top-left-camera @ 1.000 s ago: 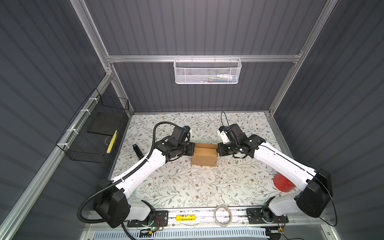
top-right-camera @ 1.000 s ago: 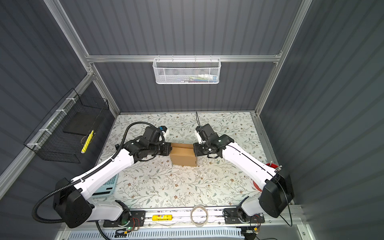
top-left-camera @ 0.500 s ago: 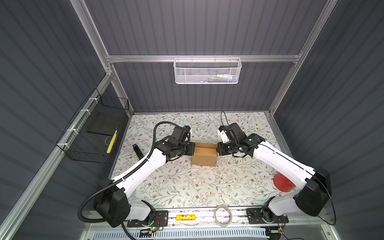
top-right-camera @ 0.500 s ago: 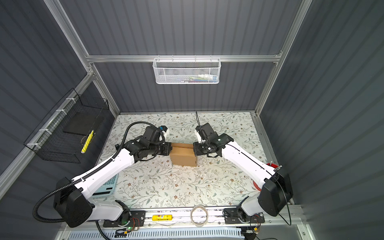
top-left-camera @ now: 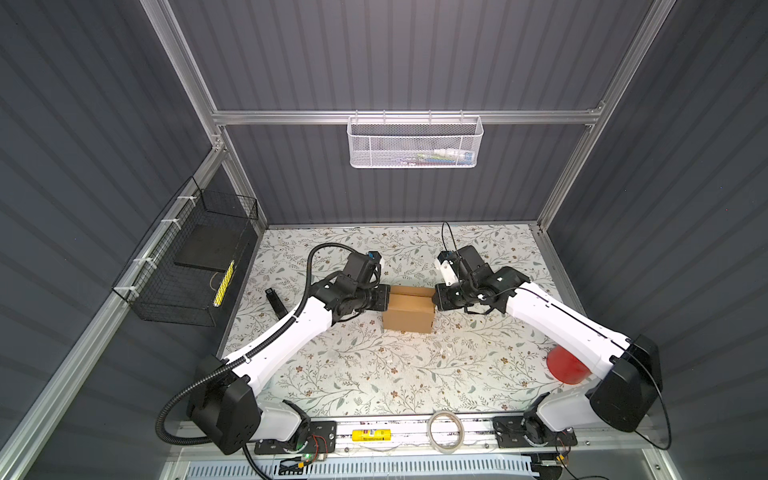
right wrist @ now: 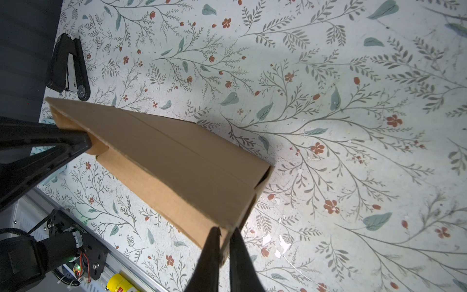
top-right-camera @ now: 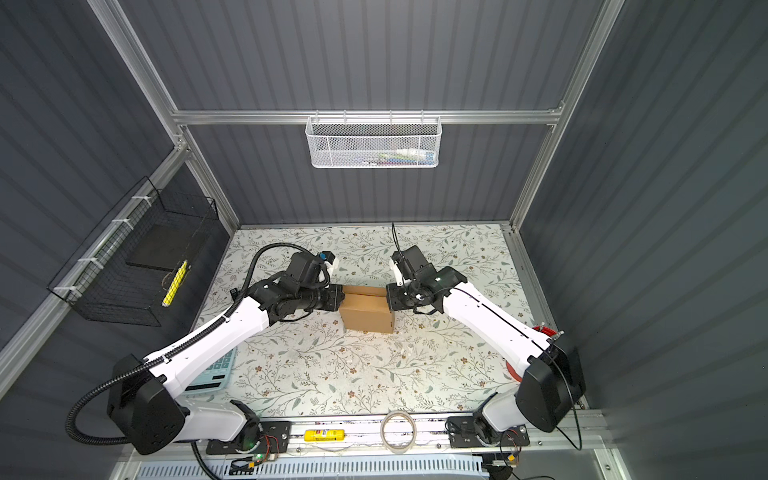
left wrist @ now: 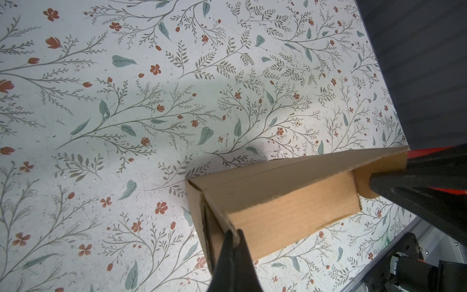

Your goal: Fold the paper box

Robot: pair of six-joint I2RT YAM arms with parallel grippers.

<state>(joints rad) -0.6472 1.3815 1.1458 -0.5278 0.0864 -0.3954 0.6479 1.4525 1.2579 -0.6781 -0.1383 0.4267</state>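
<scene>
The paper box [top-left-camera: 408,309] [top-right-camera: 368,309], plain brown cardboard, sits mid-table on the floral mat between both arms. Its lid panel slopes up over the body, leaving the side nearest the left wrist camera open [left wrist: 290,202]. My left gripper [top-left-camera: 386,300] [top-right-camera: 340,300] is shut on the box's left edge, its fingertips [left wrist: 233,232] pinching a thin cardboard corner. On the opposite side my right gripper [top-left-camera: 435,300] [top-right-camera: 388,301] is slightly open around the right-hand corner [right wrist: 225,231] of the box [right wrist: 177,161]. Each wrist view shows the other gripper on the far end.
A black stapler-like tool [top-left-camera: 275,302] [right wrist: 68,65] lies left of the box. A red cup [top-left-camera: 565,365] stands under the right arm. A tape roll [top-left-camera: 445,430] sits on the front rail. A black wire basket [top-left-camera: 195,257] hangs at left, a white mesh basket [top-left-camera: 415,141] on the back wall.
</scene>
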